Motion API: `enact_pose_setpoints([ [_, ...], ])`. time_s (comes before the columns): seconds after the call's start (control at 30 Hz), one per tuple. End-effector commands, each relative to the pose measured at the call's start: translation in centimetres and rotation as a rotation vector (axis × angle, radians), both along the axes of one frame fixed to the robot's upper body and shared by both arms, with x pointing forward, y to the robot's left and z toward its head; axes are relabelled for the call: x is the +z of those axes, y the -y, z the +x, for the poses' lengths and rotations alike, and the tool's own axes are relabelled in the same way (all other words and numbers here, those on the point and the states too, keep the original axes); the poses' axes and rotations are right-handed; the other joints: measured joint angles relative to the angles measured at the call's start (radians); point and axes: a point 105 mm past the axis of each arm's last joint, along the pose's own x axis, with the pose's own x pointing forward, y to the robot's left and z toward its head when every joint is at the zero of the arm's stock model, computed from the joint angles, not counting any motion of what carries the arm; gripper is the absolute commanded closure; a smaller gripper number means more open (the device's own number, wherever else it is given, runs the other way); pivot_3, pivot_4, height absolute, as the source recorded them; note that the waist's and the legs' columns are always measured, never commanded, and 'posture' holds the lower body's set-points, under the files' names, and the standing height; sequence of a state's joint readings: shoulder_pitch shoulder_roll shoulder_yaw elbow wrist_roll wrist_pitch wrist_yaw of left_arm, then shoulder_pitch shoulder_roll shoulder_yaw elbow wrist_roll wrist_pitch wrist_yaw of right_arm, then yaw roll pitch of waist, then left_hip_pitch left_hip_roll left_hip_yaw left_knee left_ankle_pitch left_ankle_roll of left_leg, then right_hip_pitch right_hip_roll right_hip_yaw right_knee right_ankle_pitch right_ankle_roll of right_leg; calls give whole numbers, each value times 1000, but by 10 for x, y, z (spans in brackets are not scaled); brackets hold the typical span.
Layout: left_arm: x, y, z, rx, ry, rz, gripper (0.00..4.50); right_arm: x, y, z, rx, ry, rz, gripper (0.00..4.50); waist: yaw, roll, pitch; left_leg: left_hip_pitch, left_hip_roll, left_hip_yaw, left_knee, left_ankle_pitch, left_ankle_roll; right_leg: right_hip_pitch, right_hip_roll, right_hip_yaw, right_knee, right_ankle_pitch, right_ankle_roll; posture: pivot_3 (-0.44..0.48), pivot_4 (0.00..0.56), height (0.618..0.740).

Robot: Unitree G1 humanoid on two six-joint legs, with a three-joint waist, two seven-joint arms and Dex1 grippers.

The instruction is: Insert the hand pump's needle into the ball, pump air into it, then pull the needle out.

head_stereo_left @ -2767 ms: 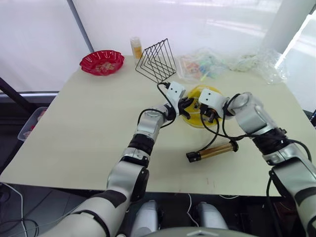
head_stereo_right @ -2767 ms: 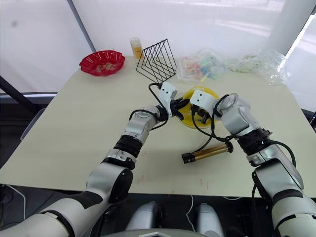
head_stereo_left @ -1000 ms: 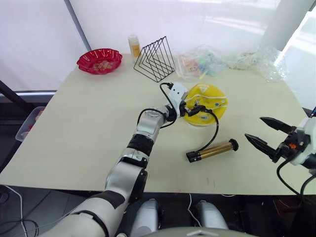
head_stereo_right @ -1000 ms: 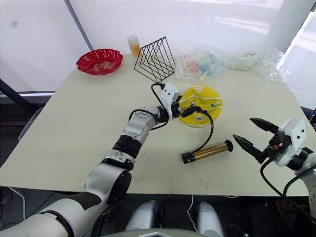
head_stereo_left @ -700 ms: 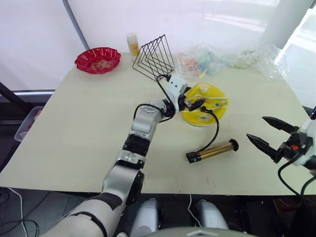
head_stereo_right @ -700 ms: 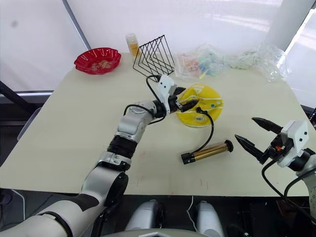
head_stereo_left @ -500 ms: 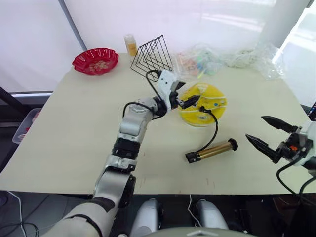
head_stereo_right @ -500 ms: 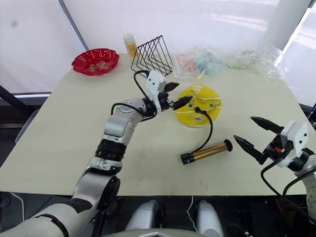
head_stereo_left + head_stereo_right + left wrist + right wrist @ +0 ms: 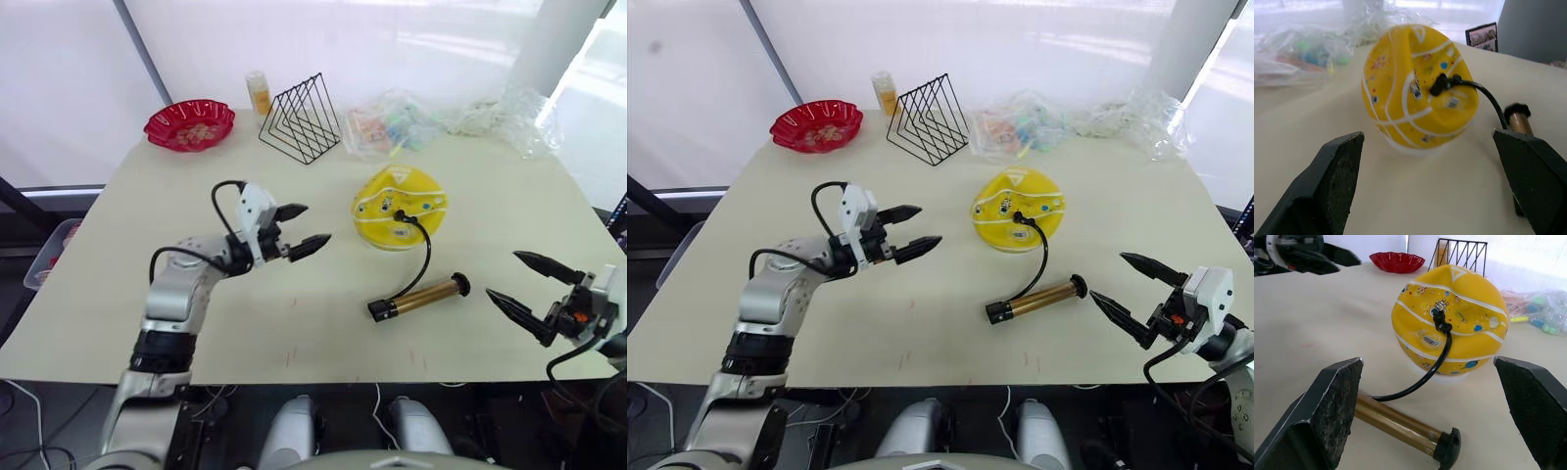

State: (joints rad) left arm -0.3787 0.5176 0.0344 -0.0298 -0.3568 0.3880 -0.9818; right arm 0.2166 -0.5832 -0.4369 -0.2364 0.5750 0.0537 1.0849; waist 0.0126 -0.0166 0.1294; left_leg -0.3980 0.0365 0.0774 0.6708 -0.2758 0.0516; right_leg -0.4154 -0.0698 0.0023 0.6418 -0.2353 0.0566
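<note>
Since half a second ago the left gripper (image 9: 299, 227) has drawn back from the ball (image 9: 400, 207) toward the left of the frame, and it now hovers over bare table (image 9: 147, 255) left of centre, its two black fingers spread wide and holding nothing, well apart from the ball. At the lower right edge of the frame the right gripper (image 9: 527, 286) also has its fingers spread wide and empty, near the table's front corner, with the arm behind it cut off by the frame edge. Between the two, right of centre, the yellow ball lies saggy and flattened on the table. A small black fitting sits on its top face; the needle (image 9: 1439, 325) itself is hidden, too small to make out beneath the fitting. From there the thin black hose curves down to the hand pump (image 9: 419, 297), whose bronze barrel lies on its side just below the ball. Along the upper part of the frame stand a red bowl (image 9: 189, 122), a wire rack (image 9: 301, 120) and crumpled plastic bags (image 9: 392, 122).
</note>
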Motion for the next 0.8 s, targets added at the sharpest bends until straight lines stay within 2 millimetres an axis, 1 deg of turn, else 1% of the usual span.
enact_pose_setpoints([
  [0.03,9,-17,-20,-33,46,1,54,5,7,-8,-12,33,-3,0,-2,0,0,0,0,0,0,0,0,0,0,0,0,0,0,0,150,737],
  [0.13,4,-36,-31,-25,23,16,54,2,11,-13,-17,21,-10,0,0,1,2,0,1,-2,0,0,0,0,0,-2,1,0,-1,0,150,737],
  [0.2,0,-46,-38,-26,10,40,54,0,14,-16,-23,12,-14,0,1,1,2,1,2,-4,0,0,0,2,0,-5,1,-2,-4,0,150,737],
  [0.27,-1,-50,-41,-32,8,58,54,-1,16,-18,-27,9,-16,0,2,1,2,1,2,-5,0,0,0,3,0,-5,2,-2,-5,0,150,737],
  [0.33,2,-57,-45,-50,11,85,54,-2,22,-22,-38,-3,-19,0,2,1,2,2,2,-6,0,0,0,4,0,-6,2,-2,-5,0,150,737],
  [0.4,5,-59,-49,-89,15,115,54,-2,25,-27,-39,-16,-27,0,2,1,2,2,2,-6,1,0,0,4,0,-7,2,-2,-5,0,150,737],
  [0.6,6,-36,-58,-215,5,158,54,-4,31,-34,-51,-26,-40,0,1,2,2,2,2,-6,1,0,0,4,0,-7,2,-2,-5,0,150,737],
  [0.67,6,-19,-60,-277,-5,167,54,-5,31,-38,-53,-28,-44,0,4,2,2,2,2,-6,1,0,0,4,0,-7,2,-2,-5,0,150,737],
  [0.73,7,-8,-61,-317,-8,171,54,-6,31,-39,-51,-31,-50,0,3,2,2,2,1,-6,1,0,0,5,0,-7,2,-2,-5,0,150,737],
  [0.8,9,7,-60,-372,-2,179,54,-7,30,-41,-45,-35,-61,0,2,2,3,2,1,-6,2,0,0,5,0,-7,2,-2,-5,0,150,737],
])
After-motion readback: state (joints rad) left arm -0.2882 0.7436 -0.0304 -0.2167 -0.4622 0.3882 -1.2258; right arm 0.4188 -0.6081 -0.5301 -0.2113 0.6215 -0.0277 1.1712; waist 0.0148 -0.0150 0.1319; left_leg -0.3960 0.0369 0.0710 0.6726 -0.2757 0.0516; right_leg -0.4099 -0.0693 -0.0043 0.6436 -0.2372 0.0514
